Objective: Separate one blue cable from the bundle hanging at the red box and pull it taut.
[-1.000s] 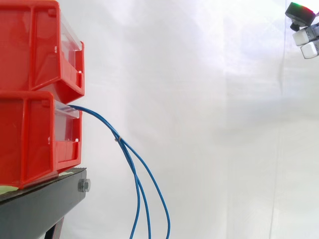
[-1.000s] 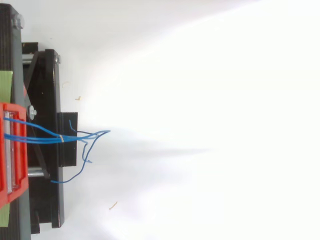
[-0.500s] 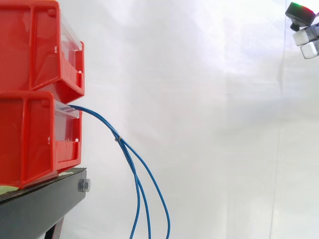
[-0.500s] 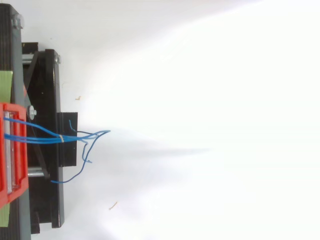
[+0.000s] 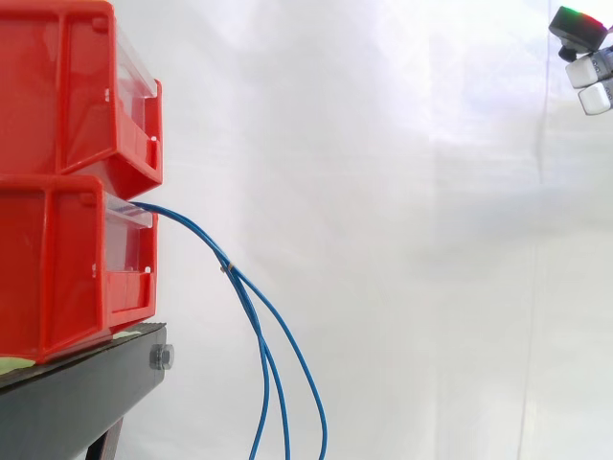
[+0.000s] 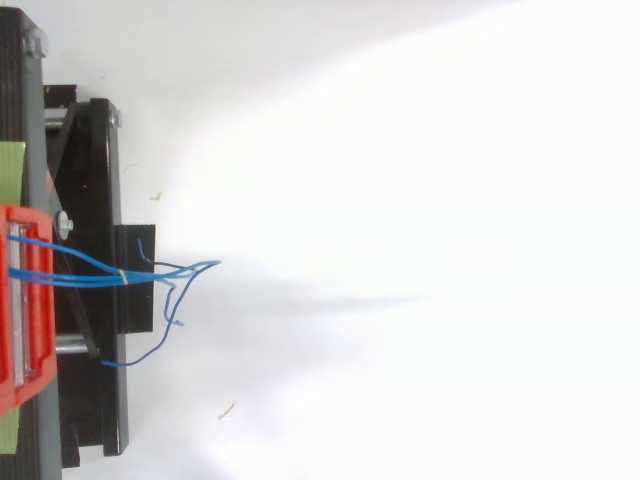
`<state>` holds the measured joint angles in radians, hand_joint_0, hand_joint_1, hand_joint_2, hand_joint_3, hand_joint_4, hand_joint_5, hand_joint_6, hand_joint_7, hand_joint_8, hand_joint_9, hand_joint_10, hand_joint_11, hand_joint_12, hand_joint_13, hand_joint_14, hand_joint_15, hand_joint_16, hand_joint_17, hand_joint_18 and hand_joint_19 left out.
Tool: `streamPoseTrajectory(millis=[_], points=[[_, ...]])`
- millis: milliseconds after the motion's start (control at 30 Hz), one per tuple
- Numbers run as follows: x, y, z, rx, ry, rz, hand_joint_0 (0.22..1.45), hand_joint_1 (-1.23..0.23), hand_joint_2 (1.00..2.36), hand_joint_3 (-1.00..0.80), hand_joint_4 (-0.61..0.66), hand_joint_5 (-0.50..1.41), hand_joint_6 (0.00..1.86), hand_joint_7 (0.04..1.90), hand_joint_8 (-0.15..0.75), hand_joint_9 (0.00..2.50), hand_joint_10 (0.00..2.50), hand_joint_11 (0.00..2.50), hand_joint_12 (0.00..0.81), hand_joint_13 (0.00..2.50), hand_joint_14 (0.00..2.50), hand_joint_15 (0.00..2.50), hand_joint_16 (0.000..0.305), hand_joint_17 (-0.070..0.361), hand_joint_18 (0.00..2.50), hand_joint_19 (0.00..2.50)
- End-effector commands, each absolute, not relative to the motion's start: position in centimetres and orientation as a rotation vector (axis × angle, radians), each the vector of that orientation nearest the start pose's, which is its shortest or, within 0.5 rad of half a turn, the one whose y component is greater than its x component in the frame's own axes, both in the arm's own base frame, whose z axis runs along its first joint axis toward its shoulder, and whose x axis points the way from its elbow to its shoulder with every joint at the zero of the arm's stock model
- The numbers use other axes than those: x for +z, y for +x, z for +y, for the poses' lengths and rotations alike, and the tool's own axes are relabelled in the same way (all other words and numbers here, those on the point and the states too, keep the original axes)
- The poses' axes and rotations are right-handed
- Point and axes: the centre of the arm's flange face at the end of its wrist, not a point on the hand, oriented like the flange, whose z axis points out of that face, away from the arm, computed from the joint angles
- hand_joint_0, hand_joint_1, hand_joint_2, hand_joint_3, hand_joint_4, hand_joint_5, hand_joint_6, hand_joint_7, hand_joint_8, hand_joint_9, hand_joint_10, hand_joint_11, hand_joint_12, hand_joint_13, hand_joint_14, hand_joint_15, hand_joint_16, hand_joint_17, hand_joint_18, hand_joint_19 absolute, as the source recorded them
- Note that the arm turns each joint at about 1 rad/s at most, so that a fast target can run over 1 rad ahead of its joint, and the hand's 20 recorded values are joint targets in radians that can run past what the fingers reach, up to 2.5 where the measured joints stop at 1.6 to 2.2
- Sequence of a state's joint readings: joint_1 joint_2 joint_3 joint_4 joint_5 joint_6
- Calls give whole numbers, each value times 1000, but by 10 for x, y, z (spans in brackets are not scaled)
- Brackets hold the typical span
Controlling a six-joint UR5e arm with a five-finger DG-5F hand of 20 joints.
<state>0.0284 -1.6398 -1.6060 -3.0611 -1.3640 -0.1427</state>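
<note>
Nothing has moved; robot hand [image 5: 584, 69] at 2 o'clock, grip unclear, should reach the outermost blue cable [image 5: 306, 369] at 7 o'clock.

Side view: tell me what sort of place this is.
Probably a robot test rig: stacked red plastic bins on a black metal stand, thin blue cables hanging from the lower bin, plain white curtain behind.

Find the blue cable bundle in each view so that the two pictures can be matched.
Side view: blue cables leave the lower red bin and droop to the bottom edge.
Top view: blue cables lie mid-left, crossing the black stand rightward, then fanning out.
Shared landmark: the black stand.
</note>
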Motion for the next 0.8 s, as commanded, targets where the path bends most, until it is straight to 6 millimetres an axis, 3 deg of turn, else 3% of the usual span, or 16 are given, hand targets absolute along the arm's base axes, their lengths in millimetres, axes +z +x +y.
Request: streamPoseTrajectory(millis=[0, 433, 600, 767], points=[[443, 517, -140, 951, 1213, 1177, 573, -580, 1002, -470, 254, -206, 503, 862, 258, 481, 11, 345, 339, 390, 10, 290, 48, 109, 424, 459], [441, 524, -131, 927, 1154, 1203, 573, -580, 1002, -469, 256, -203, 503, 860, 260, 483, 13, 345, 339, 390, 12, 296, 48, 108, 417, 457], [421, 538, -127, 920, 1160, 1235, 573, -580, 1002, -469, 260, -202, 503, 859, 263, 489, 11, 350, 339, 392, 10, 291, 48, 108, 424, 459], [383, 569, -121, 929, 1152, 1229, 573, -579, 1002, -468, 261, -201, 503, 860, 263, 499, 11, 350, 340, 396, 10, 294, 48, 108, 431, 459]])
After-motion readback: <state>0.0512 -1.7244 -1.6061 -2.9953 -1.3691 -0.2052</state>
